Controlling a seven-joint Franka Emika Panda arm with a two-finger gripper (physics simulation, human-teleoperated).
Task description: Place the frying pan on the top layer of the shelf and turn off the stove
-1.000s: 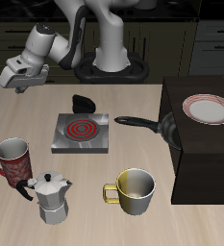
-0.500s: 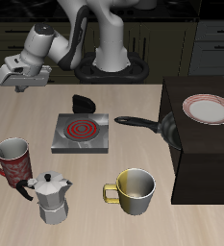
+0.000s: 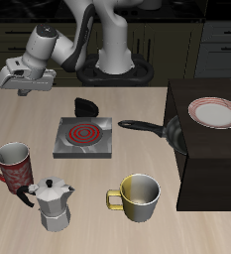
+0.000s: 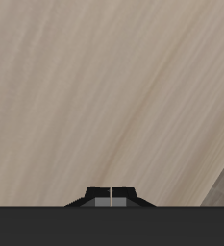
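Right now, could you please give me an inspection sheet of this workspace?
Surface: light wooden table, bare wood only in the wrist view.
Frying pan: beside the shelf with its handle pointing toward the stove, largely hidden by the shelf; not on the top.
Shelf: dark box; a white red-rimmed plate lies on its flat top.
Stove: coil shows red; knob state cannot be told.
Clutter: red mug, moka pot, yellow mug.
Claw: off at the table's far corner, away from everything; holds nothing; fingers too small to judge.
Cables: nothing seen.
Surroundings: dark cabinets behind the table.
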